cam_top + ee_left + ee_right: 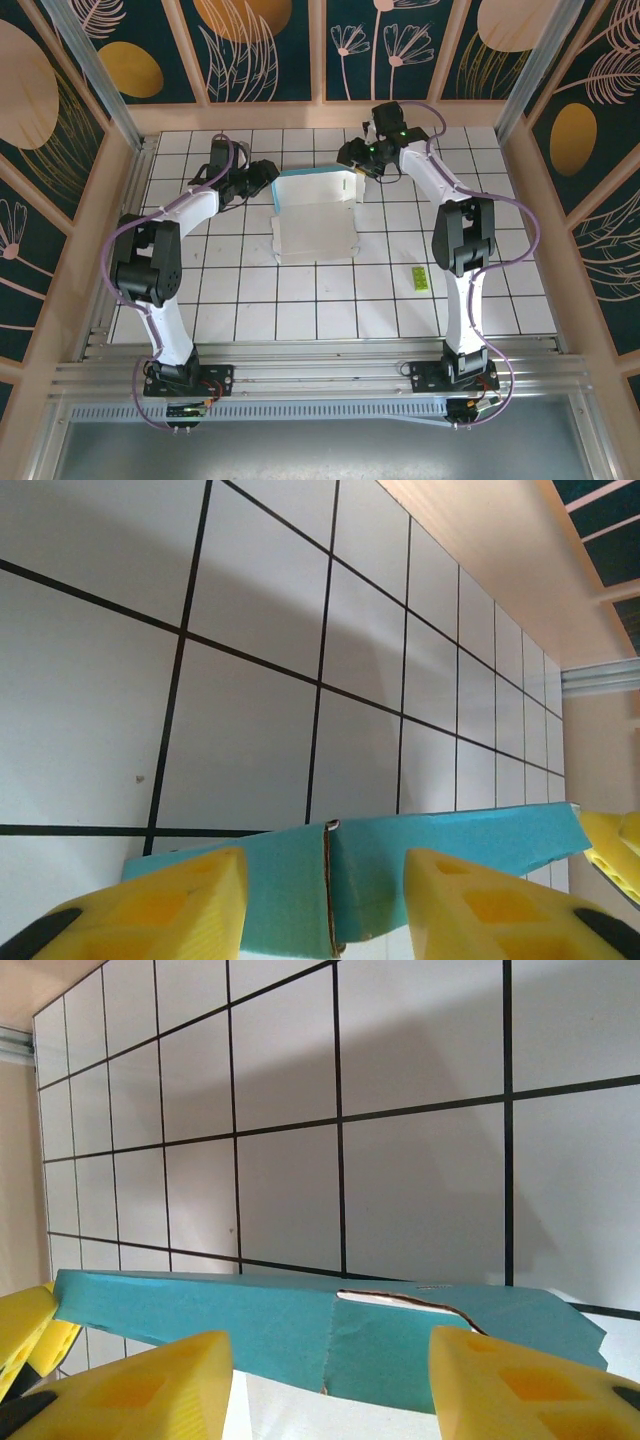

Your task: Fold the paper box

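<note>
Paper box (315,228) with teal far wall upright

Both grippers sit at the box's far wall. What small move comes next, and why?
Likely close both on the far corners of the paper box. The left gripper and right gripper stand open, each with a seam of the raised teal wall between its fingers, so pinching should set those corners.
</note>
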Action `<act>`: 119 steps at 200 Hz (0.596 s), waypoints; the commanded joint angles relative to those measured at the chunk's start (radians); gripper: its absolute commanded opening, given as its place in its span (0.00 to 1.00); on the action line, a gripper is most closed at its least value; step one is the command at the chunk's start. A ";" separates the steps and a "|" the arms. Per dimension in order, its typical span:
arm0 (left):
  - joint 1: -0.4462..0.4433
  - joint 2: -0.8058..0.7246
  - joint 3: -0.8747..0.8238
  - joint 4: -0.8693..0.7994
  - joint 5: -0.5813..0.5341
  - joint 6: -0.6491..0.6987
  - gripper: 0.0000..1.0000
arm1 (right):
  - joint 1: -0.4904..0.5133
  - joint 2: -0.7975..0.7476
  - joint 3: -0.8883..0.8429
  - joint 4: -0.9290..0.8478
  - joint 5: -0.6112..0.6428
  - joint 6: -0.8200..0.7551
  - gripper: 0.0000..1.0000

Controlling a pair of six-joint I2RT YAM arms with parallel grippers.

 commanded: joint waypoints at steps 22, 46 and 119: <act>0.000 0.032 0.025 0.017 0.058 -0.008 0.38 | 0.011 0.002 0.002 -0.002 -0.018 0.017 0.49; 0.000 0.040 0.025 0.013 0.069 -0.005 0.35 | 0.014 0.005 -0.015 0.017 -0.027 0.026 0.40; 0.000 0.045 0.013 0.004 0.084 -0.004 0.34 | 0.019 -0.006 -0.091 0.055 -0.014 0.037 0.40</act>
